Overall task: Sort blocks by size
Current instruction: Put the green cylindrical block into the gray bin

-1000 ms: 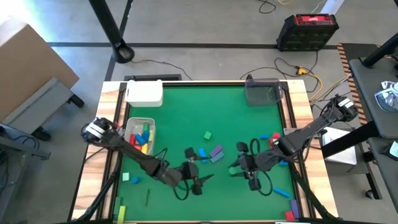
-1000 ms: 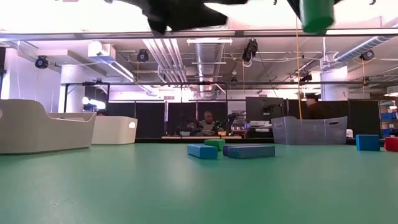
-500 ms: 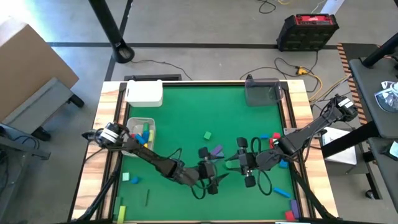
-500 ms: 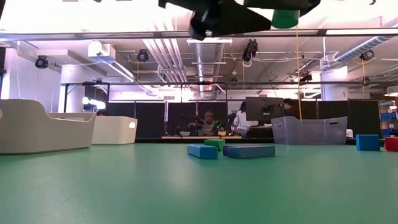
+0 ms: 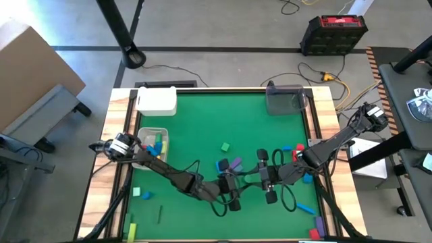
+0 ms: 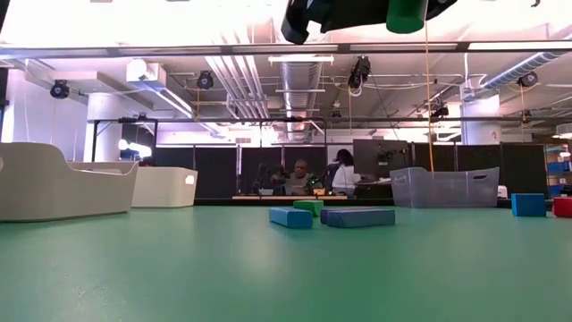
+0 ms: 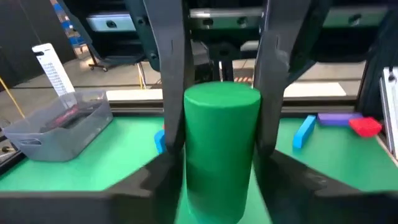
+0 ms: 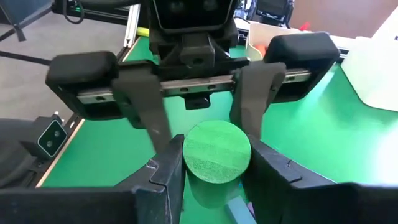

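Above the table [image 5: 202,128], near the purple block [image 5: 235,164], both end effectors meet. The right end effector [image 8: 211,171] grips a green cylinder [image 8: 216,153]. The left end effector [image 7: 221,146] squeezes it too. Uneven letting go could drop it.

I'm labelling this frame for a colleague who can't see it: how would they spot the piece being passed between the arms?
Look above the green table, near its front middle, where the left claw and right claw meet. Between them, in the air, is a green cylinder. It alone is round; the blocks lying on the table are flat-sided.
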Robot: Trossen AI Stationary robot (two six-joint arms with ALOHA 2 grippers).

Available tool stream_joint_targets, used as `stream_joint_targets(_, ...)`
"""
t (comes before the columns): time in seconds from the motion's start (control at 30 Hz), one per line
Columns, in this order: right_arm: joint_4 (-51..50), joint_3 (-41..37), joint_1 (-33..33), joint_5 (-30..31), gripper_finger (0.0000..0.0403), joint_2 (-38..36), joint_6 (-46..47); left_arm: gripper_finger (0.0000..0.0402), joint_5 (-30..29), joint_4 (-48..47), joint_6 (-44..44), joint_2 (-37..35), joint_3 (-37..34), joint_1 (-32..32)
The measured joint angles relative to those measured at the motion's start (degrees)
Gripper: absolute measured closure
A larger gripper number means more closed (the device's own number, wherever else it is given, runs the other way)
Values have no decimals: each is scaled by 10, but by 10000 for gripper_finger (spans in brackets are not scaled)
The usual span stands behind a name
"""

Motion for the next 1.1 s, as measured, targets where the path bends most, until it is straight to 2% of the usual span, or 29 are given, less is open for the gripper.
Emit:
stream_joint_targets(0.07, -2, -1, 0, 0, 271, 0, 0, 284, -1, -28, -4, 0, 9, 0)
stream_joint_targets(0.1, -3, -1, 0, -1, 264, 0, 0, 291, -1, -44, -4, -1, 15, 0)
stream_joint_targets(0.23, -3, -1, 0, -1, 222, 0, 8, 290, -1, -138, -10, -4, 54, -5)
stream_joint_targets(0.33, -17, 4, 0, -1, 192, -2, 11, 290, -2, -268, -37, -13, 96, -10)
stream_joint_targets(0.43, -64, 21, 3, 0, 167, -10, 28, 290, -35, -429, -92, -27, 136, -21)
stream_joint_targets(0.53, -134, 29, 8, -1, 146, -14, 69, 290, -69, -614, -179, -47, 172, -31)
stream_joint_targets(0.63, -186, 29, 12, -2, 132, -13, 114, 290, -75, -825, -314, -72, 205, -35)
stream_joint_targets(0.8, -238, 13, 19, -1, 123, -10, 177, 290, -31, -1183, -572, -112, 218, -16)
stream_joint_targets(0.83, -238, 8, 19, -1, 123, -10, 180, 290, -10, -1195, -602, -125, 206, -5)
stream_joint_targets(0.97, -235, -4, 19, -1, 129, -10, 181, 290, 115, -1082, -554, -214, 97, 61)
stream_joint_targets(1.1, -235, -9, 20, -1, 142, -10, 181, 290, 188, -1108, -578, -271, -23, 143)
